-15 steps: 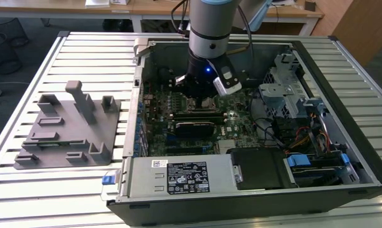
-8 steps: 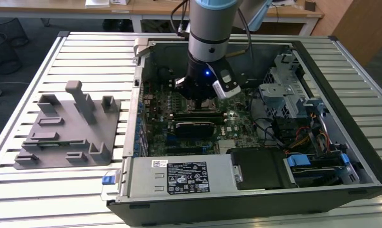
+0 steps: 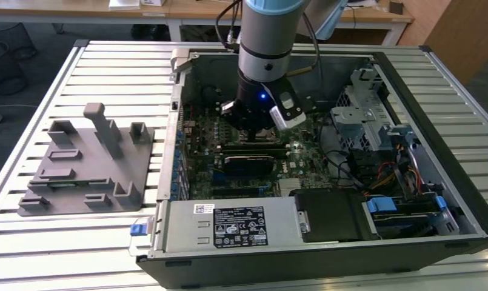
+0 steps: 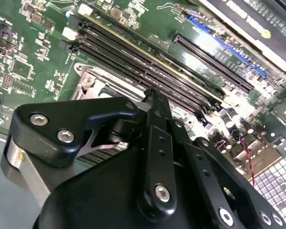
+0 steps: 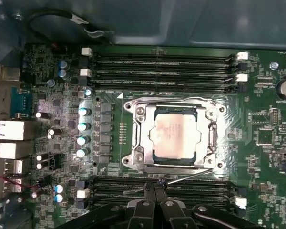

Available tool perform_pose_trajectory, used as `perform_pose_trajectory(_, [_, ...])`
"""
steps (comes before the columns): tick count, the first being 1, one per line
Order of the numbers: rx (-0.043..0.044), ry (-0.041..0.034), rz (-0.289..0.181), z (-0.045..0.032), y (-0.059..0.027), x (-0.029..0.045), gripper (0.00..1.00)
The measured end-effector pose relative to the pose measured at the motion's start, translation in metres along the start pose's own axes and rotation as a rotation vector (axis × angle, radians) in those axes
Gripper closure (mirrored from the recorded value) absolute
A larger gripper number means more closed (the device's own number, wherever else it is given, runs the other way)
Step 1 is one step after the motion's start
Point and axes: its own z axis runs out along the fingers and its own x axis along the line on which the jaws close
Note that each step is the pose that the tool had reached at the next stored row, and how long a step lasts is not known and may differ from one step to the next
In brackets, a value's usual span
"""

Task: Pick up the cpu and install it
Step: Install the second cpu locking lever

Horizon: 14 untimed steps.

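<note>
The cpu (image 5: 175,136), a pale silver square chip, lies flat inside the metal socket frame (image 5: 138,138) on the green motherboard (image 5: 257,157). In the first wrist view my gripper (image 5: 156,187) hovers beside the socket, over the memory slots, with its black fingers pressed together and nothing between them. A thin metal lever (image 5: 181,178) runs slantwise just past the fingertips. In the second wrist view my gripper (image 4: 151,93) is shut, its tips over the socket's edge. In the exterior view my gripper (image 3: 256,124) reaches down into the open computer case (image 3: 437,85).
Rows of memory slots (image 5: 162,71) flank the socket on two sides. A grey box with a label (image 3: 227,227) fills the case's near side, with a drive cage (image 3: 373,115) and cables on the exterior view's right. A grey fixture (image 3: 90,163) stands on the slatted table.
</note>
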Motion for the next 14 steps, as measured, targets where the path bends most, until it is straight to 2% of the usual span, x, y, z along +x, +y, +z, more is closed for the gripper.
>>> perform_pose_trajectory(10, [-0.003,0.0061,0.0,0.0123,-0.0005,0.0017,0.89])
perform_pose_trajectory(12, [-0.0057,0.0064,0.0,0.0144,-0.0006,0.0024,0.89])
perform_pose_trajectory(14, [-0.0126,0.0064,0.0,0.0154,-0.0007,0.0065,0.89])
